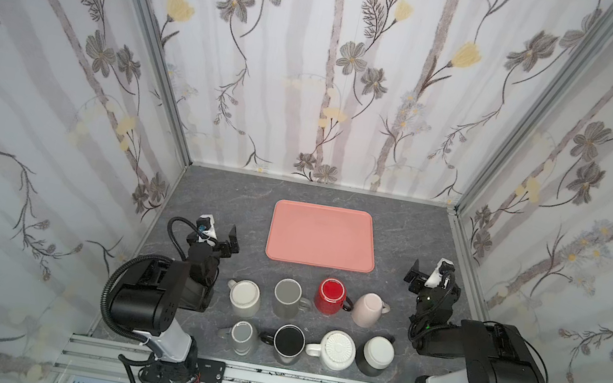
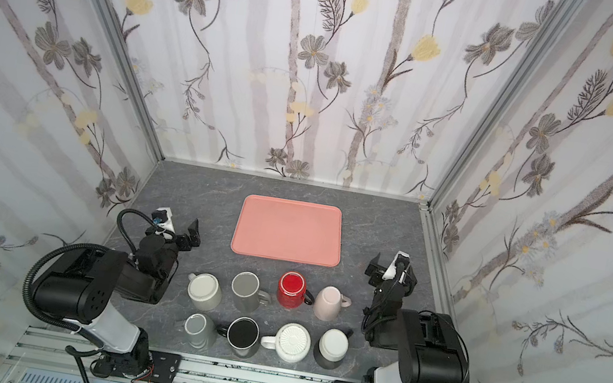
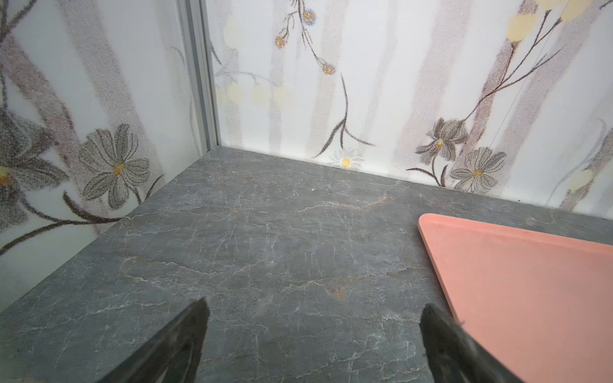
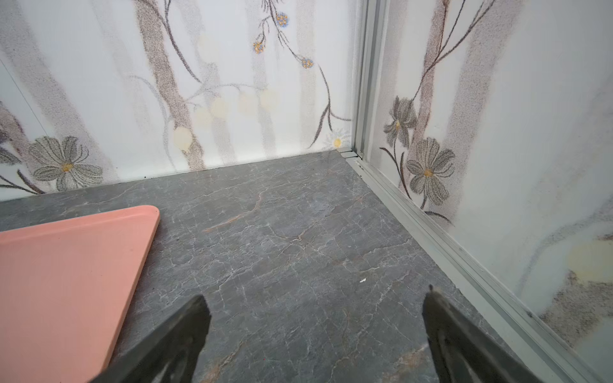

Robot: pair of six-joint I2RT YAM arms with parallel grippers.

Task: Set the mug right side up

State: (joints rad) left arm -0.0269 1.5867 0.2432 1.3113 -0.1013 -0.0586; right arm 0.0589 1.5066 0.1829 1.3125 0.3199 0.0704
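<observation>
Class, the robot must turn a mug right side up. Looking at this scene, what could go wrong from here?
1. The red mug and pink mug stand almost touching, the black handle between them; open jaws may knock a neighbour.
2. The mugs sit near the arms' bases, behind the open left gripper and right gripper; reaching back looks awkward.

Bright, even, diffuse light here: the flat salmon-pink rectangular plastic tray [image 1: 322, 235] barely shadows the dark grey marbled tabletop [image 1: 211, 193] around it, and the red ceramic mug [image 1: 330, 295] beside the tray gets only a soft shadow. Both top views keep straight lines straight toward the edges, away from the tray. In the wrist views, the white floral-print walls [image 3: 365, 83] behind the tray look grainy.
</observation>
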